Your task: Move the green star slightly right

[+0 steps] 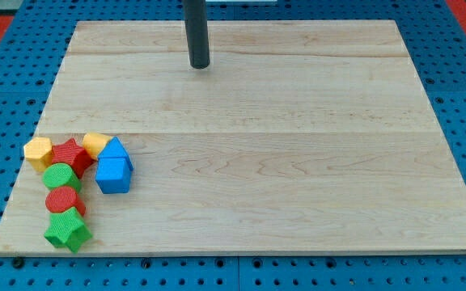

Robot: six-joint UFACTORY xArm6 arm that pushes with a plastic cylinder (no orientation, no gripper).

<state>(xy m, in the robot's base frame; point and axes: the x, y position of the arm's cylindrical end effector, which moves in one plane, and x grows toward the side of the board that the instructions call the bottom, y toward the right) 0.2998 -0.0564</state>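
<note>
Jaws absent: you have only my tip (200,65), far on the tabletop (298,162).
Bring it left of the green star (68,231), then nudge right gently, clear of the red block (64,200).

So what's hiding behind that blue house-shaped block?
Behind the blue house-shaped block pokes a yellow block, partly covered, so its shape is unclear. My tip is far away, near the view's top.

We are looking at a pale wooden board (298,162), smooth and matt, its grain showing; the green star (68,231) is looking like ridged matt plastic; our rod (197,36) is appearing dark and dull.
</note>
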